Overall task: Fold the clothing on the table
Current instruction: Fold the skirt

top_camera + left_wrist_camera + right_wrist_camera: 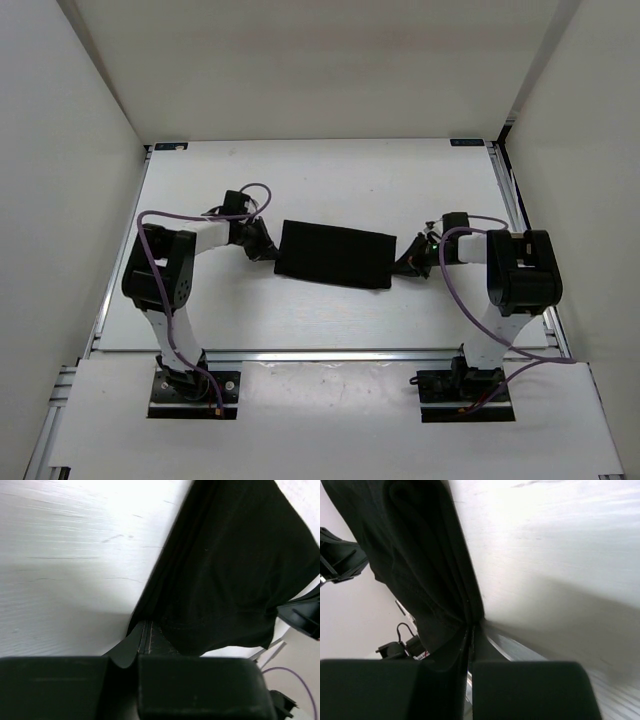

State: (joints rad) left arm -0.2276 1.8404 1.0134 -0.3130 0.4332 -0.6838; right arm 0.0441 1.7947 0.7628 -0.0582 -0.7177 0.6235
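The clothing lies in the middle of the top view, on the white table. It is black and forms a long, flat rectangle. The rectangle is a little tilted, with its left end higher in the frame than its right end. The left gripper is at the left short end of the clothing and the right gripper is at the right short end, so the fabric is between the two.

In the left wrist view, the left gripper is at the bottom of the frame. Its jaws are pressed together and a hem of the clothing is pinched between them. From there the fabric spreads to the upper right, and the table fills the upper left.

In the right wrist view, the right gripper is at the bottom centre. It is also closed, with an edge of the clothing caught between its jaws. The fabric goes up to the upper left, and the table fills the right part.
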